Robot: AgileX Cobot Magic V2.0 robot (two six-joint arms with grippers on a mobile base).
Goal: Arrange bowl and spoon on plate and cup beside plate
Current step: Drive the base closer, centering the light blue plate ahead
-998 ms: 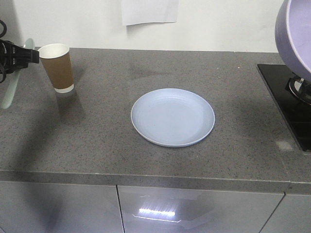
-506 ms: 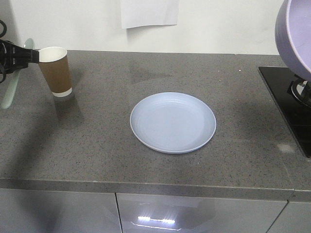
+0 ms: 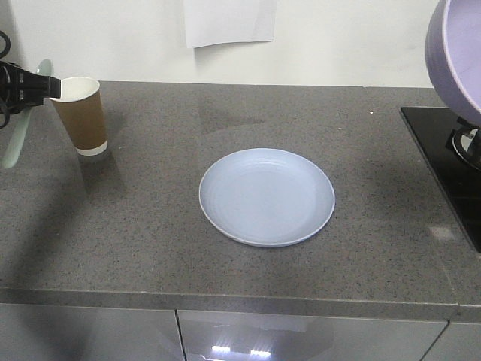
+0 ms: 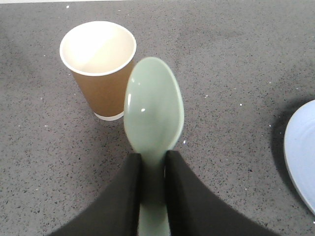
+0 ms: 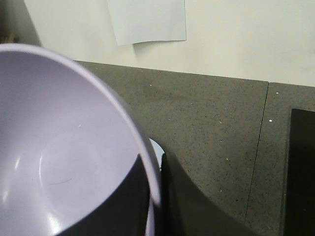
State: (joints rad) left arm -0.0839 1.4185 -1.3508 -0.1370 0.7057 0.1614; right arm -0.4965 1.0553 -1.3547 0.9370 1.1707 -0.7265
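Left gripper (image 4: 152,160): on my left wrist feed the two dark fingers are pressed in on the spoon's handle from either side, so it's pinching the spoon. In the front view it sits at the upper left edge of the frame.

Spoon (image 4: 153,110): pale mint green, held off the counter, its scoop end sticking out past the fingertips in the middle of the wrist frame.

Cup (image 3: 81,116): brown paper with a white inside, standing on its base at the upper left of the front view, just beside the left gripper. From here I can't tell if the two touch.

Plate (image 3: 267,197): pale blue, flat on the counter in the middle of the front view, nothing on it, well apart from the cup.

Right gripper (image 5: 153,162): one finger inside the bowl and one outside, clamped on its rim.

Bowl (image 5: 59,157): lilac, tilted, filling the left half of the right wrist frame. In the front view it hangs in the upper right corner, cut off by the edge, above the black cooktop (image 3: 443,158).

Counter (image 3: 150,218): grey speckled stone, with glossy cabinet fronts below.

Wall: white, with a sheet of paper (image 3: 229,21) at top centre.
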